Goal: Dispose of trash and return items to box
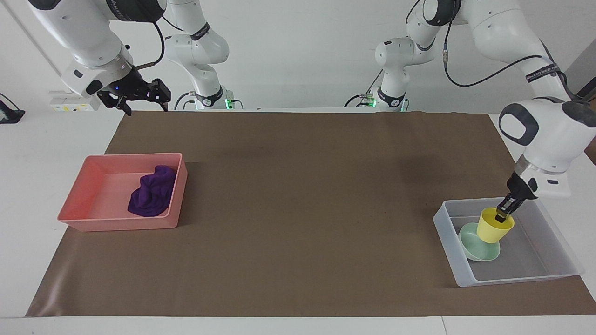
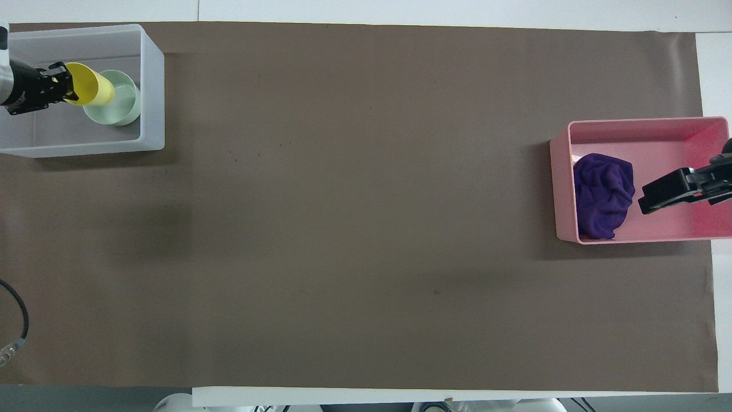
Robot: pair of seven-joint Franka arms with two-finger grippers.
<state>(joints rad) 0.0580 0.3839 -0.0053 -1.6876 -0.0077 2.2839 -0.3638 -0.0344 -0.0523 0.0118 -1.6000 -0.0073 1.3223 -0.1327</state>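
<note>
At the left arm's end of the table: box [image 1: 556,235], clear-grey, holding the bowl [image 1: 479,249], mint-green, resting on the box floor. Over the bowl hangs the cup [image 1: 494,226], yellow, tilted, its rim pinched by the left gripper [image 1: 503,215]; whether its base already touches the bowl cannot be told.

At the right arm's end: pink tray [image 1: 84,184] with the purple cloth [image 1: 151,193] bunched against its wall on the table-centre side. Right gripper [image 1: 134,95], fingers spread and empty, waits raised above the table edge at the robots' end.

Progress, as judged: cloth appears disposed of; bowl returned; cup arrived inside the box but not yet let go. Remaining: lower the cup, release it, withdraw the left arm.

View notes: the facing view shows height, with the right gripper well clear above the tray and the cup's base below the box rim. The overhead view places the right gripper [image 2: 669,191] over the tray [image 2: 629,125] beside the cloth [image 2: 603,194], a reading of depth only, and shows the cup [image 2: 88,84] overlapping the bowl [image 2: 117,106] inside the box [image 2: 151,86], the left gripper [image 2: 60,84] entering from the picture's edge.
</note>
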